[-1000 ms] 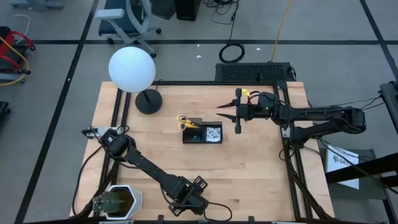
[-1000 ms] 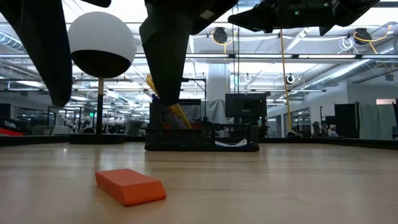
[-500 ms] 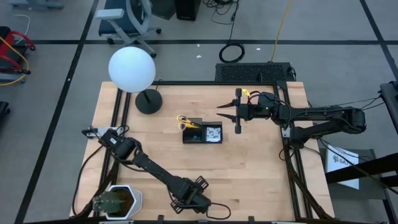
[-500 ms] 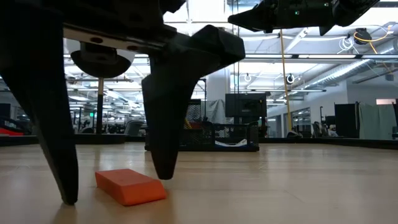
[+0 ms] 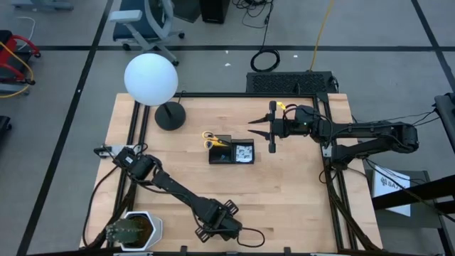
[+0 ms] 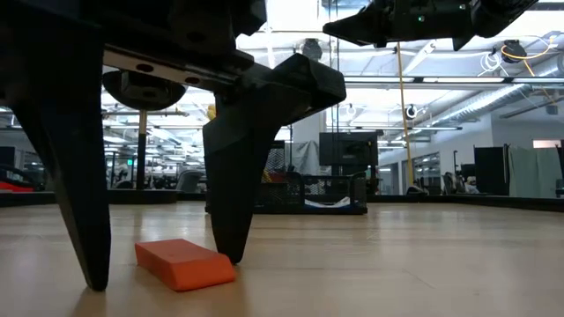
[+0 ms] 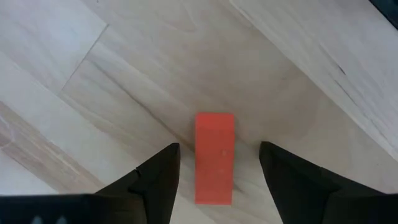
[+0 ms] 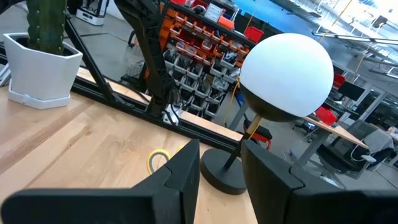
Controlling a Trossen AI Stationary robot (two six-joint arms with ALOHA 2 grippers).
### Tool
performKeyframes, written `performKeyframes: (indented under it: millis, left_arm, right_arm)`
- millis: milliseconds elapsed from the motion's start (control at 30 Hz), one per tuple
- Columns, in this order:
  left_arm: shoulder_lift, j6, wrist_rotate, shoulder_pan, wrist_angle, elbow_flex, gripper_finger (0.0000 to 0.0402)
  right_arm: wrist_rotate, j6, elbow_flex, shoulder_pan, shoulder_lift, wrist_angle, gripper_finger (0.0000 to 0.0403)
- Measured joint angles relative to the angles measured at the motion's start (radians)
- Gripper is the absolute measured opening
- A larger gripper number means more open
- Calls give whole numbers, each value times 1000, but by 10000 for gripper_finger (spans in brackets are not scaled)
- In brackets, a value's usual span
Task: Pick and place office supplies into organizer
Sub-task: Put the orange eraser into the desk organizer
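A small red eraser (image 7: 214, 158) lies flat on the wooden table (image 5: 284, 185) close to its near edge. My left gripper (image 7: 219, 149) points straight down over it and is open. One finger (image 6: 88, 255) stands on each side of the eraser (image 6: 185, 264), with a strip of bare wood between in the wrist view. In the high view the left gripper (image 5: 217, 227) hides the eraser. The black organizer (image 5: 231, 151) stands mid-table, yellow scissors handles (image 5: 211, 139) sticking out at its left end. My right gripper (image 5: 250, 131) hangs level and open, above the table to the organizer's right.
A lamp with a white globe (image 5: 151, 80) and a round black base (image 5: 170, 115) stands at the far left. A potted cactus (image 5: 131, 229) sits at the near left corner. Black frame rails (image 5: 333, 206) run along the table's edges.
My left gripper has come down from above the eraser until its fingertips stand near the table on either side of it. The eraser has stayed where it lay.
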Motion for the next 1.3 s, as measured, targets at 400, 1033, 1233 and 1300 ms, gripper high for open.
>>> performKeyframes:
  millis: [400,1033,1233,1300]
  left_arm:
    - [2,-9,0,22,29,-3,127]
    - [-18,-67,-38,20,18,-5,62]
    - [-51,-69,-89,19,-19,-11,62]
    - [-72,-70,-119,18,-27,-11,62]
  right_arm:
    - [0,0,0,0,0,0,110]
    - [0,0,0,0,0,0,110]
    - [0,0,0,0,0,0,110]
    - [0,0,0,0,0,0,110]
